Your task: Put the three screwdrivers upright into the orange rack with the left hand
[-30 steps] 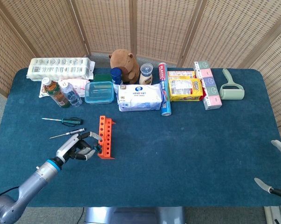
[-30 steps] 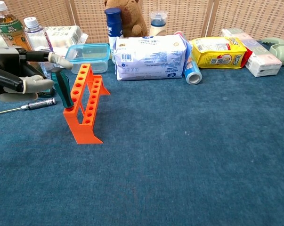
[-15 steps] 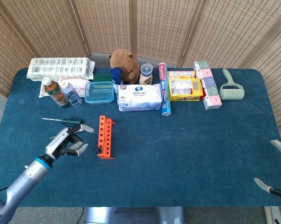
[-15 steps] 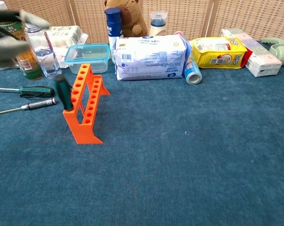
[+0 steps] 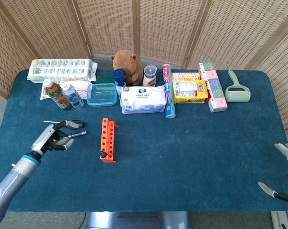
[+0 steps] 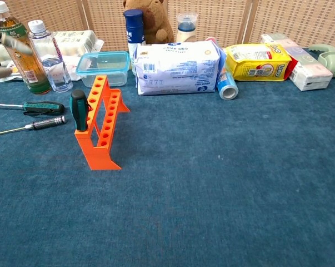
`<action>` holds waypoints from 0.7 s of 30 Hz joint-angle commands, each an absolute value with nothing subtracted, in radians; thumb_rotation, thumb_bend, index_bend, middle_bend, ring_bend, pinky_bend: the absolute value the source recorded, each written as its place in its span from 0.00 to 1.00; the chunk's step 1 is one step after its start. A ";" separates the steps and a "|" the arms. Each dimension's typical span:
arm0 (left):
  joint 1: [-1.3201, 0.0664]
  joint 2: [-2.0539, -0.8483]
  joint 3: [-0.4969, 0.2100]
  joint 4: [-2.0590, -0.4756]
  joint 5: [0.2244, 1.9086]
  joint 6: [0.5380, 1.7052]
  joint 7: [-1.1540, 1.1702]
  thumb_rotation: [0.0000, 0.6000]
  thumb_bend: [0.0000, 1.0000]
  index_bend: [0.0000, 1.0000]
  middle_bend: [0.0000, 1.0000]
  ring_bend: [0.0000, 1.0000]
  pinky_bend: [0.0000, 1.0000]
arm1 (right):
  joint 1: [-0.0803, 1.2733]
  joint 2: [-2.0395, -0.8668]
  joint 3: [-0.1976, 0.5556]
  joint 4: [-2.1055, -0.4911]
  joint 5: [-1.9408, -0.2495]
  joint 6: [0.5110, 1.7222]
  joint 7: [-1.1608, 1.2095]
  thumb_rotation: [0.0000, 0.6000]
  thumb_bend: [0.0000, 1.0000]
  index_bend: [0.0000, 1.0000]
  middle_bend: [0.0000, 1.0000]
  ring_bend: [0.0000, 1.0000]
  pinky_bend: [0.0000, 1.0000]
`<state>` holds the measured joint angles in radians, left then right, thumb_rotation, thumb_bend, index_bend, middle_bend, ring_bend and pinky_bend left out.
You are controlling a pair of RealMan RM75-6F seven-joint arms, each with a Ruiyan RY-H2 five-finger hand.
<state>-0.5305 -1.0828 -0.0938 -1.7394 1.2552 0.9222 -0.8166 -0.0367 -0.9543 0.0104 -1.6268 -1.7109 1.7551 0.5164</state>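
One placed: the dark green-handled screwdriver (image 6: 79, 109) stands upright in the near end of the orange perforated plastic rack (image 6: 99, 123); two are left for you.
Still lying: the green-and-black-handled screwdriver (image 6: 28, 107) and the slim black-handled metal screwdriver (image 6: 28, 125) rest flat on the blue cloth table (image 6: 211, 183), just left of the rack, close together and roughly parallel.
Left hand: your left hand (image 5: 54, 137) hangs over the two loose screwdrivers in the head view; its fingers look parted with nothing in them, though the hand hides part of the tools.
Right hand: your right hand (image 5: 283, 174) sits at the table's far right edge, fingers apart, holding nothing.
Risk, picking: the two shafts lie so near each other that closing on one could drag or roll the other away.
Risk, placing: the rack looks light and narrow-footed; a tip that misses its hole could shove or topple it and spill the seated screwdriver.
Risk, crowding: the tall brown tea bottle (image 6: 21, 49) and clear water bottle (image 6: 47, 55) stand just behind; a wide swing could knock them.
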 commanded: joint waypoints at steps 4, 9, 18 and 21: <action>-0.571 -1.219 -0.091 -1.618 0.959 0.877 -0.498 1.00 0.41 0.33 0.98 0.98 0.95 | -0.035 -0.955 0.009 -1.626 -1.710 1.750 0.514 1.00 0.03 0.07 0.15 0.09 0.02; -0.635 -1.352 -0.107 -1.563 0.658 0.948 -0.193 1.00 0.38 0.39 0.98 0.98 0.95 | -0.035 -0.955 0.010 -1.621 -1.703 1.747 0.521 1.00 0.03 0.07 0.15 0.09 0.02; -0.680 -1.460 -0.151 -1.546 0.461 1.075 0.081 1.00 0.38 0.40 0.98 0.98 0.95 | -0.036 -0.955 0.010 -1.614 -1.700 1.749 0.531 1.00 0.03 0.07 0.15 0.09 0.02; -0.678 -1.475 -0.163 -1.545 0.455 1.088 0.115 1.00 0.36 0.40 0.98 0.98 0.95 | -0.036 -0.955 0.010 -1.613 -1.701 1.749 0.531 1.00 0.03 0.07 0.15 0.09 0.02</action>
